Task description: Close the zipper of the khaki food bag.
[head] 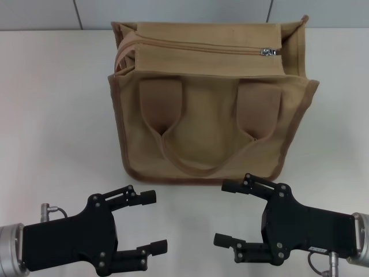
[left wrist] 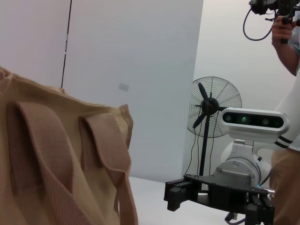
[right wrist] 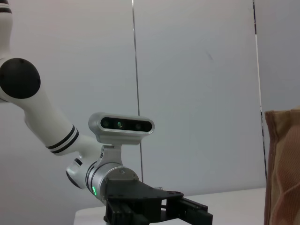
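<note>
With the khaki food bag (head: 210, 98) standing on the worktop (head: 57, 115) and both grippers, left (head: 151, 222) and right (head: 226, 212), waiting open-fingered before it, the right gripper is probably best placed for pinching the zipper (head: 202, 49) pull tab (head: 268, 52) squarely while the left is bracing the bag.

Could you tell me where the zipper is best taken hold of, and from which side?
Probably the silver pull tab of the zipper, pinched from above: it lies on the bag's top panel near the right end, nearest the open right tool.
</note>
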`<state>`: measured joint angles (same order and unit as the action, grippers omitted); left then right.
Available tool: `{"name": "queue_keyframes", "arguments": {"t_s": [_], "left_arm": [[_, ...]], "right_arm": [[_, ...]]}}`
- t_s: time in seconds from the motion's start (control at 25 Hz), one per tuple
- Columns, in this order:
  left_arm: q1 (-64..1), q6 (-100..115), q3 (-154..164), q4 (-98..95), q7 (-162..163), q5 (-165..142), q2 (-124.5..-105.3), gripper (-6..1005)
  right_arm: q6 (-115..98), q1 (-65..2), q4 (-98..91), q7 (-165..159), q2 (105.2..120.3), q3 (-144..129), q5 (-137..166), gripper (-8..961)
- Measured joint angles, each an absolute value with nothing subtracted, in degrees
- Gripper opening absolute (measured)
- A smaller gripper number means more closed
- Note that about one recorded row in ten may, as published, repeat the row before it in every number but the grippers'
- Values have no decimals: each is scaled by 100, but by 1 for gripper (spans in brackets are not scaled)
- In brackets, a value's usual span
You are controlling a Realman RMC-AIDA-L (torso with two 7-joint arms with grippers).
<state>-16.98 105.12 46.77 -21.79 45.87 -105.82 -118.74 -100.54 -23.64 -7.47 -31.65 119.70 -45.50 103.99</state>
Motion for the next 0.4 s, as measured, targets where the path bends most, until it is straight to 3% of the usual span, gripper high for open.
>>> {"name": "queue_keyframes", "arguments": {"t_s": [0.4], "left_arm": [[-1696, 10511, 4676, -2170, 4587, -10581, -11874, 812]], "right_arm": [[-10035, -2364, -727, -3164, 11970, -4530, 10333, 843]]}}
